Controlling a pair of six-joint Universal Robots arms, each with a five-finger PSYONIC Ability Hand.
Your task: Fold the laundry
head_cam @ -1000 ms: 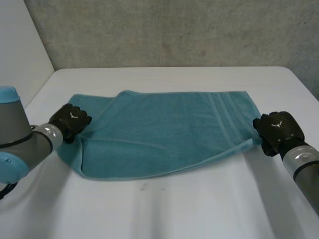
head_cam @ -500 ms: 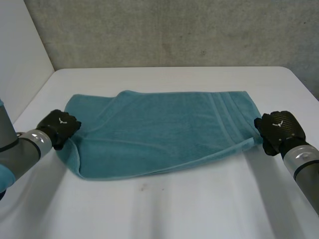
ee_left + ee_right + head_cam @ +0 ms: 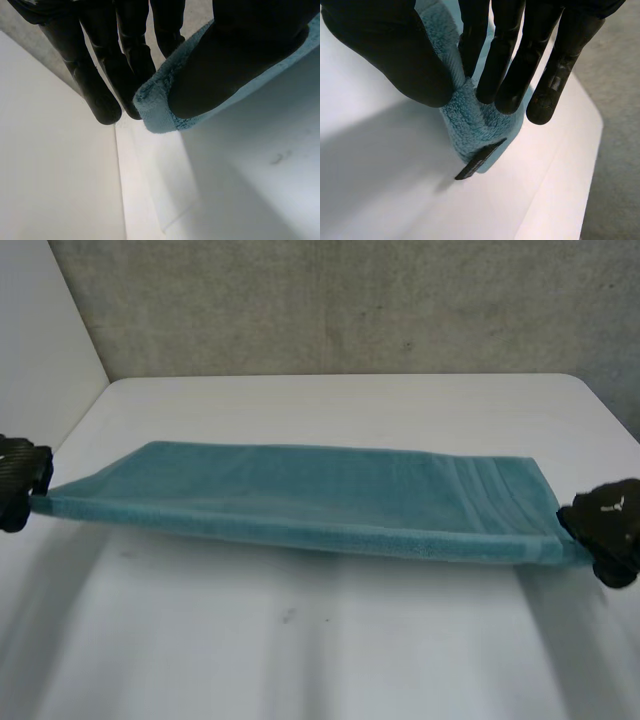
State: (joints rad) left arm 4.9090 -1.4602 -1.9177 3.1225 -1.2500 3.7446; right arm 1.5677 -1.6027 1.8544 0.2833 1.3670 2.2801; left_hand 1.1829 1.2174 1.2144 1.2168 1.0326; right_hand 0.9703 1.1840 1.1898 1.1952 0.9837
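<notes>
- Where the grey wall [image 3: 350,310] meets its far edge, the white rectangular table [image 3: 330,660] spreads across the head view.
- The teal terry-cloth towel [image 3: 320,502] is stretched taut above the table's middle, spanning from one hand to the other.
- The black left hand [image 3: 18,480] pinches the towel's left end between its thumb and straight fingers.
- The black right hand [image 3: 608,525] pinches the towel's right end likewise, thumb against fingers.
- A small black label [image 3: 480,159] hangs from the towel's corner, just past the right hand's fingertips.
</notes>
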